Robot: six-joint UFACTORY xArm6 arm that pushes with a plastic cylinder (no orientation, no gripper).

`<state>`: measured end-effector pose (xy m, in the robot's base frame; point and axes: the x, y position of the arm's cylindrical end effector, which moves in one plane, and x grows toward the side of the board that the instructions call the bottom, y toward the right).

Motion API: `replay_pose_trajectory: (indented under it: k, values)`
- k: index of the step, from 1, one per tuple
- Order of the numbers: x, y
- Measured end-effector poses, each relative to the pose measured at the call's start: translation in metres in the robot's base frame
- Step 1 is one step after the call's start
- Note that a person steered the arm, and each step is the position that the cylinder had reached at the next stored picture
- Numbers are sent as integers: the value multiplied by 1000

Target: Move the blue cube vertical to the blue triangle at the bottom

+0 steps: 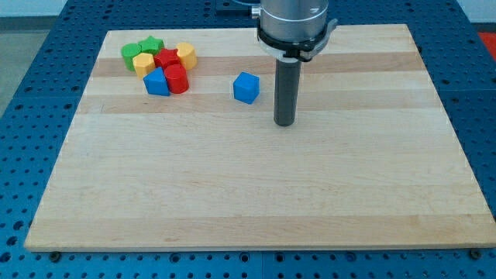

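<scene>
Camera view – tip (284, 123) just right of blue cube (246, 87), block cluster (159, 65) upper left

Clustered green (133, 53), yellow (144, 63), red blocks (176, 78)

A pale wooden tabletop (256, 194) is seen filling most of the view, built from lengthwise planks with faint seams and grain. It is laid on a blue perforated base (31, 139), dotted with a regular grid of small holes, shown along the view's left, right and bottom edges. A strip of light grey surface (480, 12) is glimpsed at the top corners. Lighting is even, shadows soft.
</scene>
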<state>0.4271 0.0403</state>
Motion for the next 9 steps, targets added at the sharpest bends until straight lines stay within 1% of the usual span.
replay_pose_trajectory:
  k: [2, 3, 4, 7, 8, 9]
  values:
    - [-49, -25]
    - [-57, -25]
    - [-75, -25]
    - [-74, -81]
    - [-74, -84]
    - [-62, -78]
